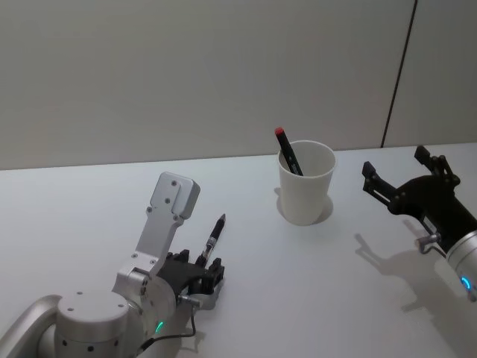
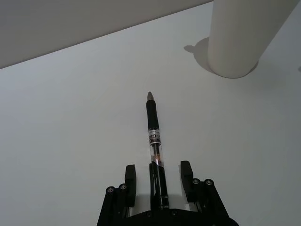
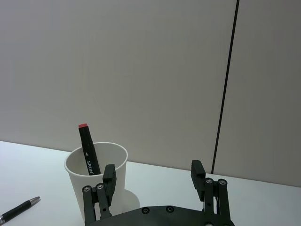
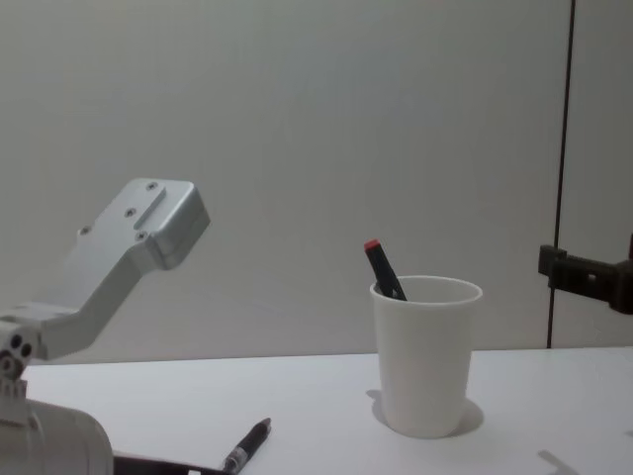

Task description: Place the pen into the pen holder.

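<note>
A black pen with a clear barrel lies on the white table, tip toward the back wall. My left gripper is low at the pen's rear end, open, one finger on each side with a gap to the barrel. The pen holder, a white paper cup, stands upright further back and to the right, and a red-capped black marker leans inside it. My right gripper hovers open to the right of the cup, nothing between its fingers. The chest view shows the pen and cup from the side.
A plain grey wall with a dark vertical seam rises behind the table's back edge. Bare white table surface spreads between the pen and the cup and in front of the cup.
</note>
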`<state>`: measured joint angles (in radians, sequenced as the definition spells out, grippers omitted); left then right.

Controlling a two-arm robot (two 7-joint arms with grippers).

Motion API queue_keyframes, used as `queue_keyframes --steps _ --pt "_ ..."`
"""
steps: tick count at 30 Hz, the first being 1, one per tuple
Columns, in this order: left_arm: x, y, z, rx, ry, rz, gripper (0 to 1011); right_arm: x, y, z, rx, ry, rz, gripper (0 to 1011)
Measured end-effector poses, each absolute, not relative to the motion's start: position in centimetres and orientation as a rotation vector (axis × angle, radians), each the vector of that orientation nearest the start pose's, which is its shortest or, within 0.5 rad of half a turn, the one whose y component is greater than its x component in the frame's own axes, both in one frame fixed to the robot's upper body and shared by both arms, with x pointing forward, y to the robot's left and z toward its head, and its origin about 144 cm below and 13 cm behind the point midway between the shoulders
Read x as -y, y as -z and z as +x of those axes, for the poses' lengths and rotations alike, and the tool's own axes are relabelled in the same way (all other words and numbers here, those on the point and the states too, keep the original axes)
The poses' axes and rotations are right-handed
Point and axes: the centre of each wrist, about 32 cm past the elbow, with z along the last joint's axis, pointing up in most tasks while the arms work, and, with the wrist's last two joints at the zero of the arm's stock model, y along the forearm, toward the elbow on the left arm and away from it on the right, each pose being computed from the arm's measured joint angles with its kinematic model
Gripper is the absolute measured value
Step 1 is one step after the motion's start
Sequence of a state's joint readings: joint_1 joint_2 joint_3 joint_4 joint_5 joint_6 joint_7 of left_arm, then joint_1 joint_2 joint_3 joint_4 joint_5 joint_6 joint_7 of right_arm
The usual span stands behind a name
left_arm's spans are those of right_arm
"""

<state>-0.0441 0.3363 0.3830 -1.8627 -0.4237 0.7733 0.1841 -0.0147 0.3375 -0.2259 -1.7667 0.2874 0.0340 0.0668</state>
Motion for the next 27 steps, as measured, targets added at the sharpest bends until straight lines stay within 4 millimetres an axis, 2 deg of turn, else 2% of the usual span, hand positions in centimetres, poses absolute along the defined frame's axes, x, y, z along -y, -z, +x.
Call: queue_keyframes --steps 7,9,11,14,18,27 --pt "-18.35 -121.24 43.42 -0.353 -1.217 0.511 485 23.71 -118.87 44.33 0.075 1.229 0.026 1001" --pt "-18.35 -121.24 43.42 -0.353 -1.216 0.51 417 23.71 -118.87 44.33 0.075 1.23 0.026 1001" --pt "-18.35 -121.24 43.41 -0.353 -1.216 0.509 400 23.71 -118.87 44.33 0.075 1.23 0.026 1001" --pt "-18.34 -121.23 43.41 -0.354 -1.216 0.508 278 23.71 -118.87 44.33 0.075 1.23 0.026 1001" --pt "-18.35 -121.22 43.41 -0.355 -1.215 0.507 173 23.71 -118.87 44.33 0.075 1.229 0.026 1001" --pt "-18.36 -121.23 43.41 -0.354 -1.215 0.505 156 23.71 -118.87 44.33 0.075 1.23 0.026 1001"
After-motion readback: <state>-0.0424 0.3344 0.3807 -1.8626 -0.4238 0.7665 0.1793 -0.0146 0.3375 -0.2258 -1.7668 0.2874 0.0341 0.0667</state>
